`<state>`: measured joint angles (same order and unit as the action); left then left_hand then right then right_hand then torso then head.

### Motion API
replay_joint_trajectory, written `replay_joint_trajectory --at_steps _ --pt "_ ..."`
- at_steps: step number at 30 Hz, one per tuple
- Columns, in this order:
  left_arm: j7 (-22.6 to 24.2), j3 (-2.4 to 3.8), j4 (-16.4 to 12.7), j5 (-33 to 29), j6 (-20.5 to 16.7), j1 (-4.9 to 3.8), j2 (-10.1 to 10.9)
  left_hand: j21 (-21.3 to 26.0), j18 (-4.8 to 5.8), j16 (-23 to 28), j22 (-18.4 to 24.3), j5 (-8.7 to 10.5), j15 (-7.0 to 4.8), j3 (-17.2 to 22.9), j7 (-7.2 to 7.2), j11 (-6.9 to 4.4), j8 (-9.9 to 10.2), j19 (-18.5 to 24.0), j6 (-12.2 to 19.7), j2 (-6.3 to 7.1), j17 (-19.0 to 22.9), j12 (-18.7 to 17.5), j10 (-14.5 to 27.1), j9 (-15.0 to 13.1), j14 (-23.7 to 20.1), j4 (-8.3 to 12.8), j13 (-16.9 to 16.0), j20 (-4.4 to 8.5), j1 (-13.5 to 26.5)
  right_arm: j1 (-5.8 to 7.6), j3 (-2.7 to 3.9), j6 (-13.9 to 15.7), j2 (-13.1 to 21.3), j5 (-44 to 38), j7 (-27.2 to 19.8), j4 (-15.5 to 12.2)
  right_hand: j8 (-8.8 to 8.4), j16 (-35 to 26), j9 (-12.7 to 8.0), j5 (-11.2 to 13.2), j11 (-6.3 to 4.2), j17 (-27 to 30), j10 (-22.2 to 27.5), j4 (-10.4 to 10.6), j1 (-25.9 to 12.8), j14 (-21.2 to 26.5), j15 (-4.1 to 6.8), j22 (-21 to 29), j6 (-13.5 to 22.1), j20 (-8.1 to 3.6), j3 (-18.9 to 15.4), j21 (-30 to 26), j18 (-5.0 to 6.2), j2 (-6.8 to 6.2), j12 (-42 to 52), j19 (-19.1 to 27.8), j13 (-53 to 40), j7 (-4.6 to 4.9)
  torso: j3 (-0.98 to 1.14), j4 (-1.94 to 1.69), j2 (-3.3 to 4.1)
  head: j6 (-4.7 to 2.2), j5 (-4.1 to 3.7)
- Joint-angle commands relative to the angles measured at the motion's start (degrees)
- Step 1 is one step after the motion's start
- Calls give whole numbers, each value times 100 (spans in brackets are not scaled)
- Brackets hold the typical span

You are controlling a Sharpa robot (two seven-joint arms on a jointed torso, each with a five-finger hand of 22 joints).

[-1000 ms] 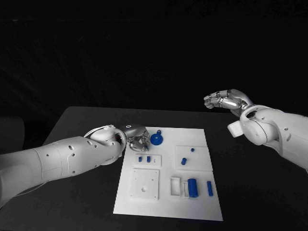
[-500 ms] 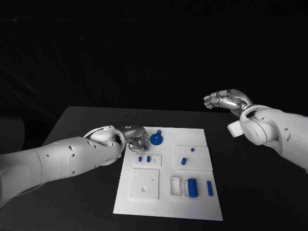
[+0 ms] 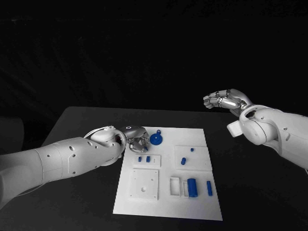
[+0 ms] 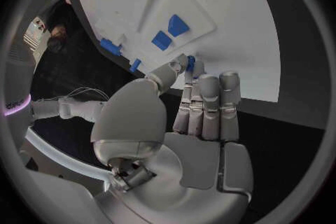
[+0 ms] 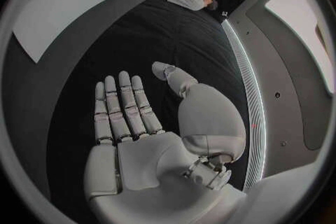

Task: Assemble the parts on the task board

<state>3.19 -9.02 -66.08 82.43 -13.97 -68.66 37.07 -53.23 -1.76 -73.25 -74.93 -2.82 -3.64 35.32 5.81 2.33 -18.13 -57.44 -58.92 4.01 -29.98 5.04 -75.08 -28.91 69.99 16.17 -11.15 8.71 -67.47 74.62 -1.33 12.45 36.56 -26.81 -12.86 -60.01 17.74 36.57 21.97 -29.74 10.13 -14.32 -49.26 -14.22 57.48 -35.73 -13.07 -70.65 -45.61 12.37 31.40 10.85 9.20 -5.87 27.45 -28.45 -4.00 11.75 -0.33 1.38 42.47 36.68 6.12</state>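
Left arm reaches in low, forearm angled across; left hand [image 3: 134,138] with fingers [image 4: 210,106] together, thumb pinching small blue part [image 4: 190,63] against a fingertip. Right arm raised, right hand [image 3: 225,100] aloft, palm flat, fingers [image 5: 125,109] extended, holding nothing

My black table [image 3: 78,120] carries one item directly: the white task board [image 3: 168,204]. It lies flat at mid-table, reaching toward the near edge.
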Motion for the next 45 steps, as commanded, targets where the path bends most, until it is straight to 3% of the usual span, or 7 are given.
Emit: replay_joint_trajectory --at_steps 1,10,23,32,38,45 --pt "54 -4 -15 13 41 11 -26 33 -436 -5 -29 -27 -24 41 37 26 -10 0 17 -40 5 38 -28 -10 -7 3 -1 69 -2 -1 3 -62 -4 -36 -55 -2 26 20 -6 -19 0 9 -45 22 -17 31 3 -4 -31 1 -12 -18 -60 9 -26 -41 6 21 -2 -2 -1 -2 -5" --pt "18 -4 -9 22 95 11 -47 32 -438 -8 -30 -28 -25 46 36 26 -8 -2 15 -45 4 34 -31 -10 -6 7 -1 71 -14 -1 3 -56 5 -36 -60 1 28 23 -6 -20 -1 12 -47 23 -17 30 4 -8 -34 2 -12 -23 -59 11 -25 -43 6 20 -1 0 -1 -22 -24" --pt "-383 -14 -62 279 604 10 -119 41 -414 -9 -70 -21 6 -2 53 53 39 92 54 -2 -2 -4 -26 6 -148 -12 2 33 59 -1 3 -80 7 -36 -48 -15 30 25 -6 -21 -2 16 -50 22 -16 30 4 -12 -36 2 -13 -28 -59 11 -24 -46 6 19 0 2 -1 -22 -31" --pt "-622 -54 -169 498 518 10 -138 23 -412 -50 -89 -19 -23 -23 41 22 33 103 25 26 -18 44 -106 1 -179 -18 -26 48 79 -2 3 -81 17 -36 -49 -24 30 26 -6 -21 -2 19 -50 22 -17 31 4 -15 -37 2 -14 -33 -59 11 -24 -47 6 19 3 1 0 -19 -39" --pt "-623 -60 -194 512 412 10 -137 2 -402 -173 -85 -15 -137 -54 34 -96 43 67 11 86 -66 321 -324 -1 -139 -22 -153 95 70 -2 3 -79 21 -36 -49 -29 30 27 -7 -21 -3 21 -51 22 -17 32 4 -17 -37 2 -14 -35 -58 12 -24 -47 6 18 3 0 -1 -21 -50" --pt "-575 -64 -230 584 279 11 -108 0 -386 -219 -82 -14 -154 -63 35 -114 55 58 13 121 -85 449 -294 1 -150 -18 -212 119 60 -4 3 -91 29 -36 -44 -20 30 28 -7 -21 -3 23 -51 21 -17 33 4 -19 -37 2 -15 -39 -58 12 -25 -48 6 18 2 -2 -1 -17 -60"
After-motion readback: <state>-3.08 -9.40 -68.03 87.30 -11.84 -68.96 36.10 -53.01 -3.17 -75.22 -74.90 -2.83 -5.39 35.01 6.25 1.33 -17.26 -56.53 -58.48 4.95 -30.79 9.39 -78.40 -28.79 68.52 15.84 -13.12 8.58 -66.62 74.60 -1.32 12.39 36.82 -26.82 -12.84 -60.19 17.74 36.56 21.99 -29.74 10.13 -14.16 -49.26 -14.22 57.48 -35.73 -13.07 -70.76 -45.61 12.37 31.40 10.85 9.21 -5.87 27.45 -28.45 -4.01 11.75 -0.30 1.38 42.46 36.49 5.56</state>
